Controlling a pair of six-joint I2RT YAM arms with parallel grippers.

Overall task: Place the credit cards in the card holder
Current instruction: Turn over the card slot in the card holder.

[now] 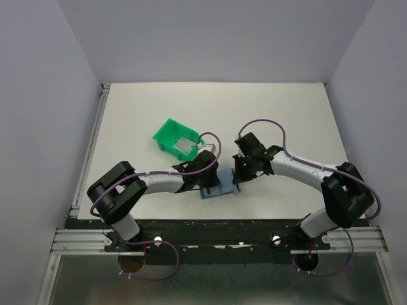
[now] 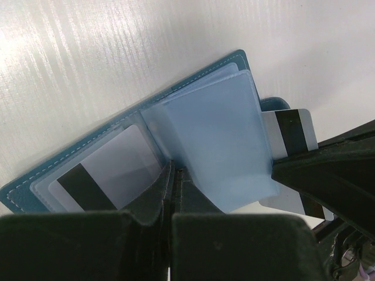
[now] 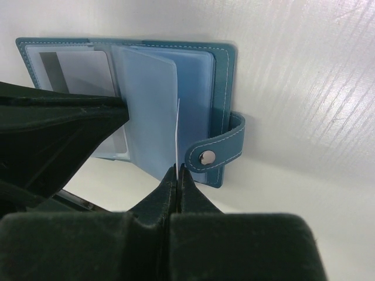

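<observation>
- White table between plain grey walls fills our overhead view. A green bin sits behind the left arm, with what looks like a grey card in it.
- From above, we see the card holder lying open near the front edge, midway between the two arms. The left gripper and right gripper converge on it from either side, so both are equally near.
- On the left wrist view, we find the left fingers pressed together, seemingly pressing down at the inner edge of a clear sleeve and holding the holder steady. A stowed card already sits in the pocket to the left, its dark stripe showing.
- In that same view a credit card pokes out past the far edge of the lifted sleeve, gripped by the right arm's dark fingers.
- On the right wrist view, we see the right fingers shut on that card, which appears edge-on as a thin white line running straight ahead from the fingertips.
- We judge the coming move turns on this: the card's long axis runs along the outer edge of the lifted sleeve on the side of the stud strap. The right arm must push it sideways into that sleeve while the left arm holds the holder down.
</observation>
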